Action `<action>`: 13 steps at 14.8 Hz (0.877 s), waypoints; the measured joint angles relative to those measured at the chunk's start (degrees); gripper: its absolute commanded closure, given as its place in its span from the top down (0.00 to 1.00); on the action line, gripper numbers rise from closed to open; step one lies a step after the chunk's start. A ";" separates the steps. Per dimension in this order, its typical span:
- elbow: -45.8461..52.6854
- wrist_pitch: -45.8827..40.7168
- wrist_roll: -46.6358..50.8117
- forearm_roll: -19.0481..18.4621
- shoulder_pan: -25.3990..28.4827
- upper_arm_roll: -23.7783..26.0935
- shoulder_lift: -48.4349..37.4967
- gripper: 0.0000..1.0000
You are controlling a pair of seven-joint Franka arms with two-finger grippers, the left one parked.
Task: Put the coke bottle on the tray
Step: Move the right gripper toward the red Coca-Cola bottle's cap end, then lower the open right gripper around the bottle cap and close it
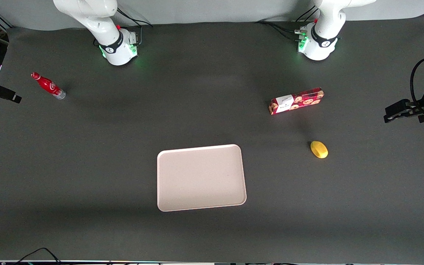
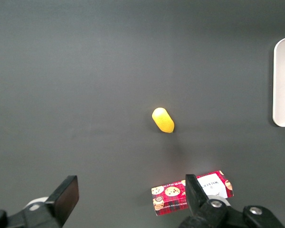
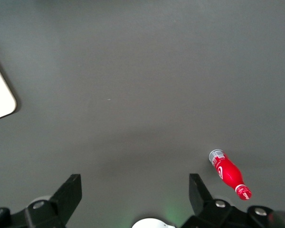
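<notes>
The coke bottle (image 1: 48, 85) (image 3: 229, 174), small and red with a silvery base, lies on its side on the dark mat toward the working arm's end of the table. The pale tray (image 1: 201, 177) sits mid-table, nearer the front camera than the bottle; one rounded corner of the tray (image 3: 0, 95) shows in the right wrist view. My right gripper (image 3: 134, 190) (image 1: 4, 94) hangs above the mat's edge, beside the bottle and apart from it. Its fingers (image 3: 71, 190) are spread wide open, with only bare mat between them.
A red cookie-patterned box (image 1: 296, 100) (image 2: 192, 192) and a yellow lemon-like object (image 1: 319, 149) (image 2: 163, 120) lie toward the parked arm's end. The working arm's white base (image 1: 118, 48) stands farther from the front camera than the bottle.
</notes>
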 measured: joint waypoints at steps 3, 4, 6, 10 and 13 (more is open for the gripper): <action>-12.05 6.42 0.01 -0.66 -1.57 -0.70 -6.81 1.00; -15.40 7.59 0.03 -1.63 -2.09 -1.37 -9.03 1.00; -20.95 9.80 0.03 -4.26 -3.23 -4.05 -13.05 1.00; -31.47 17.71 0.02 -9.27 -3.89 -12.70 -19.20 1.00; -38.37 22.89 0.02 -11.28 -4.90 -18.32 -21.73 1.00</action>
